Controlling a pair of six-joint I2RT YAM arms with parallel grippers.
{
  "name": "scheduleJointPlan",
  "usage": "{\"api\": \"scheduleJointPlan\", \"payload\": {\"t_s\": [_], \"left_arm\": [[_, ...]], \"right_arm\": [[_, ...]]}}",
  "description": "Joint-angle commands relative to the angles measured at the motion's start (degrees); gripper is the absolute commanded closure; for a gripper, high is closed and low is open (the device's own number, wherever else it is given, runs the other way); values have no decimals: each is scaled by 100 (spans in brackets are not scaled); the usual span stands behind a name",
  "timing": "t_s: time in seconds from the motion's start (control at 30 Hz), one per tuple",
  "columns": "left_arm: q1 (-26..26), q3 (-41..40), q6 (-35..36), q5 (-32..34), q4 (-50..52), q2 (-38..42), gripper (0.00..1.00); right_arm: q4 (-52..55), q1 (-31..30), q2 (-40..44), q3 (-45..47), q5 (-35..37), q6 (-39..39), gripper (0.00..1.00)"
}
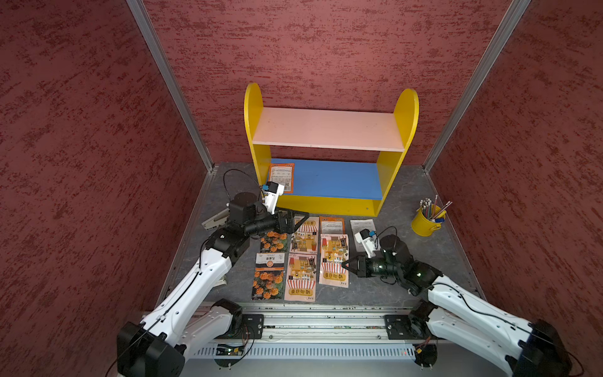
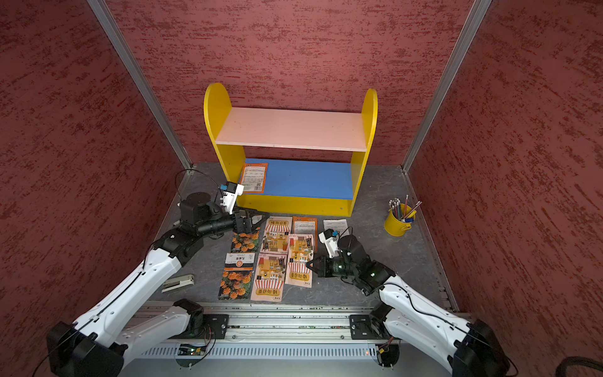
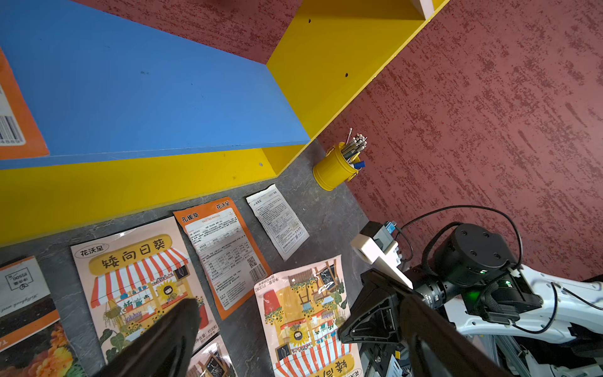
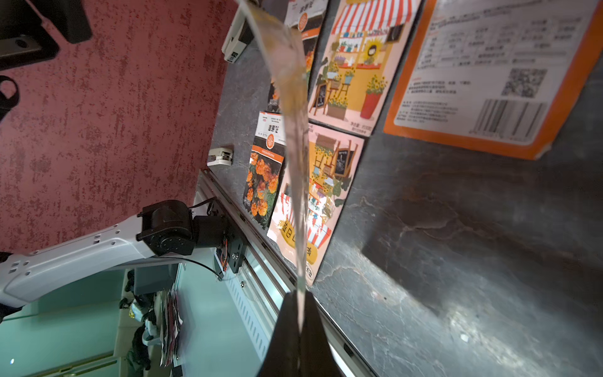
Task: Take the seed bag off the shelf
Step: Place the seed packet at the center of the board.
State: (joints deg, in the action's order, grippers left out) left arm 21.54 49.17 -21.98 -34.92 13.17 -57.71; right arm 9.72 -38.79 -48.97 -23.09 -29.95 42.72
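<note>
Orange seed bag (image 1: 282, 178) is lying flat on the shelf (image 1: 326, 204), at the 9 o'clock end of the blue lower board. Left pincer (image 1: 298, 222) is hovering wide open at the bag's 6 o'clock. Right pincer (image 4: 298, 293) is clamping the edge of a pink sunflower packet (image 1: 333, 258) over the worktop (image 1: 391, 202).

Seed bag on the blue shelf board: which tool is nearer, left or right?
Left. The left tool, open, is just in front of the shelf at the seed bag's end; the right tool is farther out over the table, shut on a sunflower packet.
</note>
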Motion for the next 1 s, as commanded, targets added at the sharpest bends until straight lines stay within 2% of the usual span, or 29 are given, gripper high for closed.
{"api": "scheduleJointPlan", "payload": {"t_s": [0.0,0.5,0.97], "left_arm": [[-23,-89,141,132,92,102,0],[-23,-239,97,169,-2,65,0],[-24,-343,97,182,-38,103,0]], "right_arm": [[-232,20,-54,194,-162,231,100],[-1404,16,-1316,861,-669,622,100],[-1194,18,-2092,641,-487,71,100]]}}
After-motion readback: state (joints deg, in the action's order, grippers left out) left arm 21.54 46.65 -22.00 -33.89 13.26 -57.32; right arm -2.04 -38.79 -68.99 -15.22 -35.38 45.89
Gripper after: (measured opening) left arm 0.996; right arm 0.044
